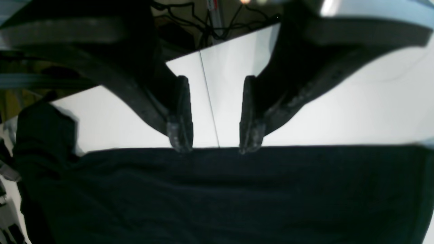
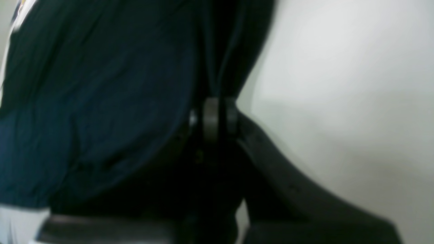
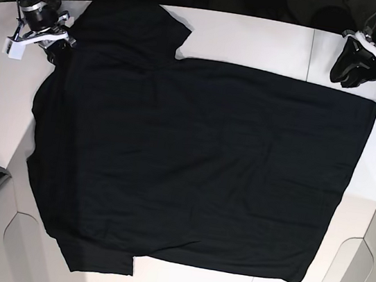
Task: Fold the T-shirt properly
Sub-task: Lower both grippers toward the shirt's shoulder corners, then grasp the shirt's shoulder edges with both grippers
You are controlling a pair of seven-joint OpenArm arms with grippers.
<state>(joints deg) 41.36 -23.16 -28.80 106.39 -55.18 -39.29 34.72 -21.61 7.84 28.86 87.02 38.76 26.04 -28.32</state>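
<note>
My right gripper (image 2: 218,117) was clamped on the T-shirt (image 3: 199,163): in the right wrist view its 2 pads (image 2: 211,118) sat pressed together at the centre of the frame with a pinch of dark cloth rising from between them, and the fabric spread away to the left of that frame (it looked navy there, though blurred). To the right of the pads I saw only the pale table (image 2: 339,84).

My left gripper (image 1: 214,135) stood with its jaws apart and nothing between them. In the left wrist view the 2 fingertips (image 1: 181,135) overlapped the straight upper edge of the shirt, but they hung well above it, not touching. Between them ran a thin seam in the white table top, and the cloth filled the whole lower half of that frame.

In the base view the right gripper (image 3: 51,41) was at the upper left, at the shirt's corner, and the left gripper (image 3: 356,66) was at the upper right, by the other top corner. The shirt lay flat, plain black side up, covering most of the table (image 3: 258,39), with 1 sleeve jutting toward the top left and another at the bottom left.
</note>
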